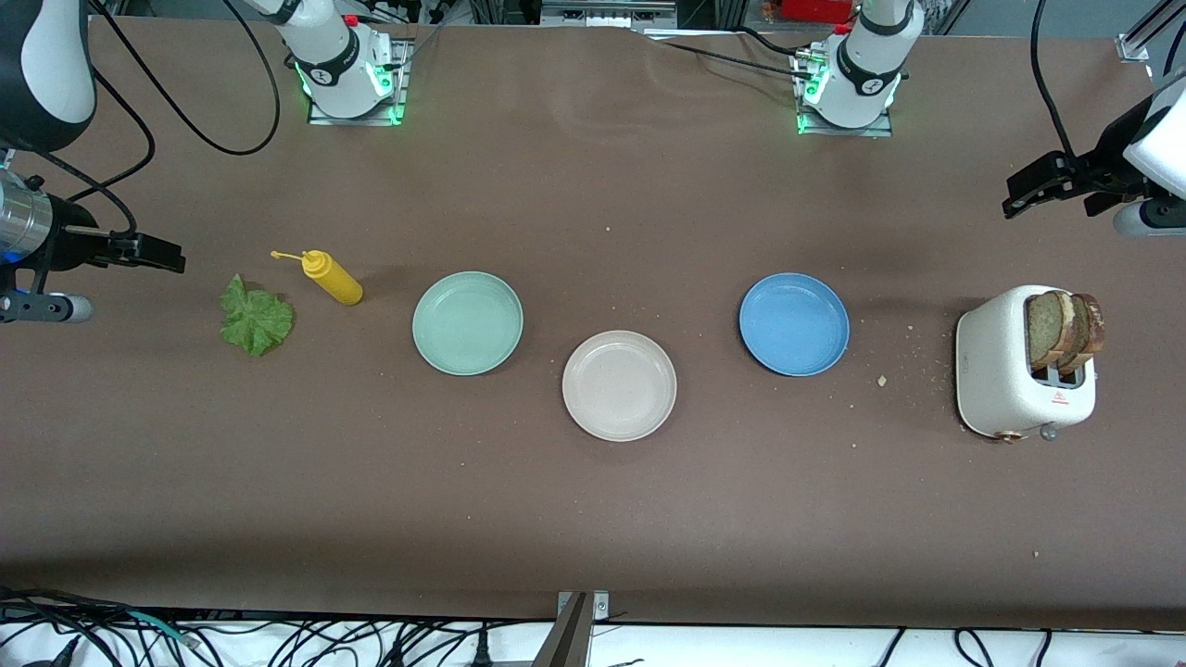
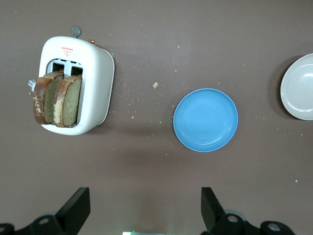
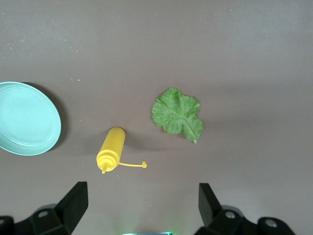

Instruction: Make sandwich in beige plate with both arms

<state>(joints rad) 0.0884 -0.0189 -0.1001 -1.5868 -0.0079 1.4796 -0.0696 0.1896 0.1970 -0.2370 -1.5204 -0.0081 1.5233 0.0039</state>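
You had both arms raised and waiting at the table's ends: the left gripper [image 1: 1019,196] over bare table by the toaster [image 1: 1005,371], the right gripper [image 1: 171,257] over the table near the lettuce leaf [image 1: 255,320]. The beige plate [image 1: 619,385] sat mid-table, holding nothing, at four o'clock from the mint-green plate [image 1: 467,322] and eight o'clock from the blue plate [image 1: 794,323]. Two bread slices [image 1: 1061,329] stood in the toaster. Both claws were spread wide, gripping nothing.

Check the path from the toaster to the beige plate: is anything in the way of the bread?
The blue plate lies between the toaster, where the bread stands, and the beige plate. It is low, so a lifted slice should pass over it.
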